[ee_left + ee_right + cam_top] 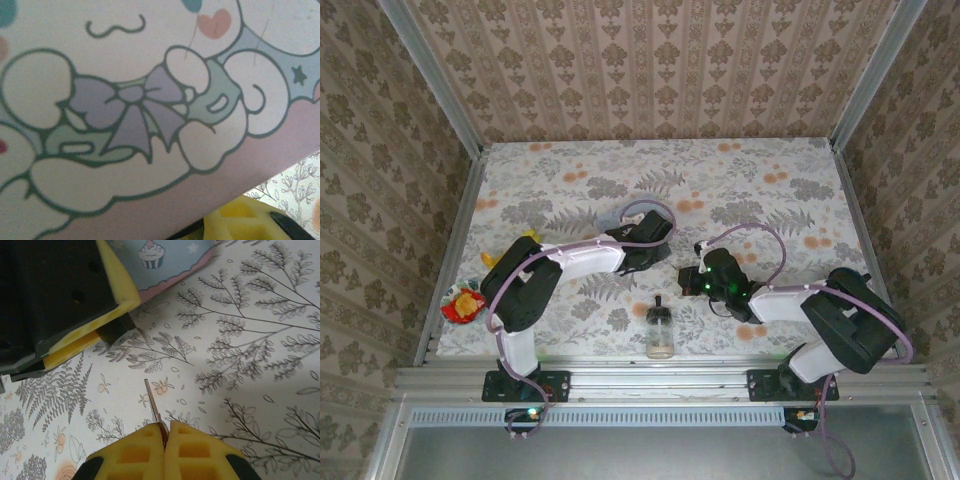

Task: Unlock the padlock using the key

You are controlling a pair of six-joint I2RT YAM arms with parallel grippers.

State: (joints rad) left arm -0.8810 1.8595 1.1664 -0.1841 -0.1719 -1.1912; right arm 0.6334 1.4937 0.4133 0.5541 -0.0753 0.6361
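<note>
R gripper (165, 432) pads pressed together on key (153, 405), thin blade sticking fwd over floral tabletop (250, 390), L gripper (642, 250) close against pale blue cartoon-print tin (150, 150) (opening: cannot tell), glass bottle (660, 330) nr front edge, betw arm bases.

Floral table (760, 200), glass bottle (660, 332), red-yellow wrapper (463, 304)

Overhead view; wrist views near table (240, 405)
</note>
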